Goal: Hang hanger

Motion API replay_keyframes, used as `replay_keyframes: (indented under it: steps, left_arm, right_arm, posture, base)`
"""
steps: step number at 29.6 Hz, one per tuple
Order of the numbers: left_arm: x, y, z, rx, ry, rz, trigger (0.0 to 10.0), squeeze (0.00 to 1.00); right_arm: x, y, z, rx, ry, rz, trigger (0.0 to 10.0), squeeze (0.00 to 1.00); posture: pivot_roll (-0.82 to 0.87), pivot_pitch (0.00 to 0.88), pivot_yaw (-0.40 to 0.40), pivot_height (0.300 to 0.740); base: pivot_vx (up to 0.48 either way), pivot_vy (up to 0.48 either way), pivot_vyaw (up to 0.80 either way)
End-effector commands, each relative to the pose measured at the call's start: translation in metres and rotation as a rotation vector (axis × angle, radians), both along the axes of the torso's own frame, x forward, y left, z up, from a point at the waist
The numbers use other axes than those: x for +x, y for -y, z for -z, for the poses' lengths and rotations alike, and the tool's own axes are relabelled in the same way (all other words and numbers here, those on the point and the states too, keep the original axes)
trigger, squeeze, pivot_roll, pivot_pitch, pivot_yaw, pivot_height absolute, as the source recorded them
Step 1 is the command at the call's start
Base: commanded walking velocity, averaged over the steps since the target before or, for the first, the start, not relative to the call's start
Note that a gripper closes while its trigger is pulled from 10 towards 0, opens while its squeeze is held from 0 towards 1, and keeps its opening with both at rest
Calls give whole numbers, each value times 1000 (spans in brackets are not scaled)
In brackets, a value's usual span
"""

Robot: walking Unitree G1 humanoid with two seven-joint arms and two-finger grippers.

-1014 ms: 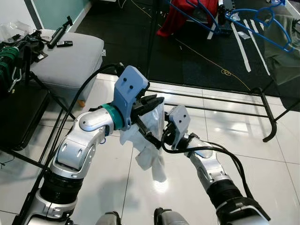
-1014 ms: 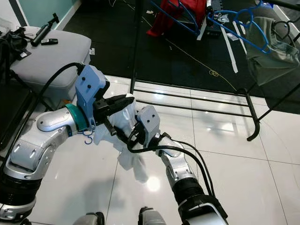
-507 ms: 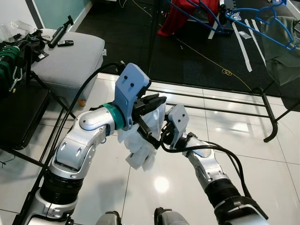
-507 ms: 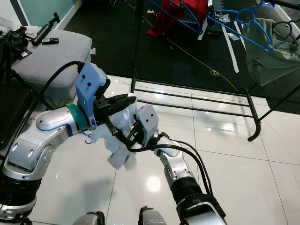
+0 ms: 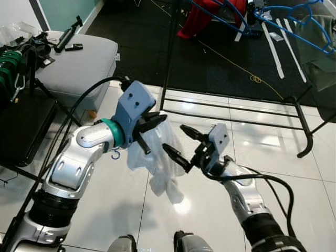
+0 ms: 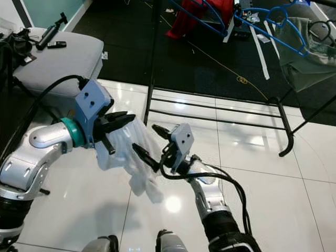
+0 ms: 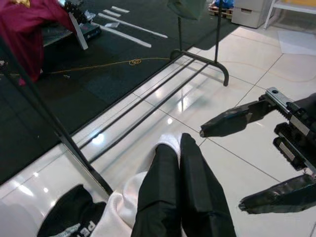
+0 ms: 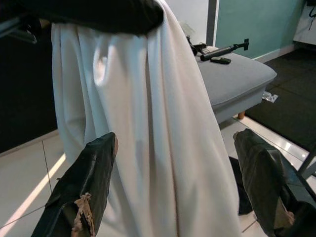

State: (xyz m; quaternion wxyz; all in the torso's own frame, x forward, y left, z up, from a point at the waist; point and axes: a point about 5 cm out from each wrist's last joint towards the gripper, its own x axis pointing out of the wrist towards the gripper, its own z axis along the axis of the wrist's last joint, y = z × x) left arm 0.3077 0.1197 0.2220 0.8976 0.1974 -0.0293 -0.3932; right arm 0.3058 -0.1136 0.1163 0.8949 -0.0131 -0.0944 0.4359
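Dangling over the glossy white tiled floor (image 5: 294,173), the white cloth garment (image 5: 155,163) hangs in loose folds from the left tool (image 5: 149,128), whose two black fingers (image 7: 180,192) are pressed tight together on its upper edge. A small blue hook (image 5: 116,154) peeks out just under that wrist, probably the hanger's own, though the hanger body is hidden in the fabric. The right tool (image 5: 181,142) is just beside the cloth, spread wide and gripping nothing, with one finger to each side of the hanging folds in its wrist view. This looks like the carrying stage: garment and hanger gathered, not yet on a rail. The black metal clothes rack (image 5: 302,113) stands ahead, its upright post (image 5: 169,58) beyond the left tool and blue plastic hangers (image 5: 294,23) at the far right. Next, the hook needs freeing and lifting toward the rail, likely with the right tool steadying the cloth.
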Motion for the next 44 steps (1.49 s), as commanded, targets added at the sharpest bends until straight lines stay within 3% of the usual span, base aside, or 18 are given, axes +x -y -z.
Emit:
replay_keyframes:
  steps: [1, 2, 4, 5, 6, 9, 14, 19, 25, 32, 34, 40, 41, 42, 44]
  left_arm:
    - [-2, -2, 2, 12, 8, 16, 10000, 0]
    - [-5, -4, 4, 32, 10, 56, 10000, 0]
    - [-5, -4, 4, 32, 10, 56, 10000, 0]
    - [-9, -2, 3, 33, 12, 107, 10000, 0]
    - [-14, 2, 2, 24, 13, 156, 10000, 0]
    - [-20, 10, -2, 4, 14, 222, 10000, 0]
    - [-24, 16, -3, 4, 15, 284, 10000, 0]
    - [-29, 23, 0, 35, 11, 361, 10000, 0]
    - [-31, 21, 2, 45, 6, 381, 10000, 0]
    - [-34, 26, -3, 29, 23, 415, 10000, 0]
    - [-36, 32, -7, 0, 37, 436, 10000, 0]
    - [-39, 41, -13, -25, 58, 468, 10000, 0]
    - [-39, 42, -15, -29, 61, 474, 10000, 0]
    - [-40, 43, -15, -34, 62, 476, 10000, 0]
    - [-40, 43, -16, -37, 61, 477, 10000, 0]
  right_arm:
    - [-3, 5, 3, 2, -19, -4, 10000, 1000]
    - [-7, 5, 8, -45, -61, -68, 10000, 1000]
    - [-7, 5, 8, -45, -61, -68, 10000, 1000]
    - [-10, 4, 10, -98, -91, -145, 10000, 945]
    - [-13, 3, 13, -155, -108, -209, 10000, 0]
    - [-14, 4, 13, -223, -96, -261, 10000, 0]
    - [-7, 7, 6, -219, -61, -232, 10000, 0]
    - [11, 14, -10, -246, 74, -81, 10000, 0]
    - [16, 18, -19, -226, 112, -19, 10000, 0]
    - [12, 16, -9, -184, 24, -107, 10000, 0]
    - [5, 9, 1, -162, -85, -217, 10000, 0]
    - [-3, 1, 10, -153, -166, -331, 10000, 0]
    - [-3, -1, 8, -135, -168, -336, 4157, 0]
    - [-1, -2, 5, -104, -169, -333, 0, 0]
    - [0, -3, 3, -82, -168, -329, 0, 0]
  posture:
    - [-7, 123, -9, 740]
    - [-9, 119, -7, 740]
    - [-9, 119, -7, 740]
    - [-11, 117, -6, 740]
    - [-12, 109, -9, 740]
    - [-12, 109, -10, 740]
    - [-10, 104, -14, 740]
    - [-5, 96, -22, 740]
    - [-6, 86, -20, 740]
    - [-4, 80, -19, 740]
    - [-4, 78, -17, 740]
    - [0, 76, -17, 740]
    - [2, 77, -18, 740]
    - [1, 76, -18, 740]
    - [1, 76, -18, 740]
  base:
    - [0, 0, 0]
    - [0, 0, 0]
    - [0, 0, 0]
    - [0, 0, 0]
    - [0, 0, 0]
    - [0, 0, 0]
    - [0, 0, 0]
    - [0, 0, 0]
    - [0, 0, 0]
    - [0, 0, 0]
    - [0, 0, 0]
    - [0, 0, 0]
    - [0, 0, 0]
    - [0, 0, 0]
    - [0, 0, 0]
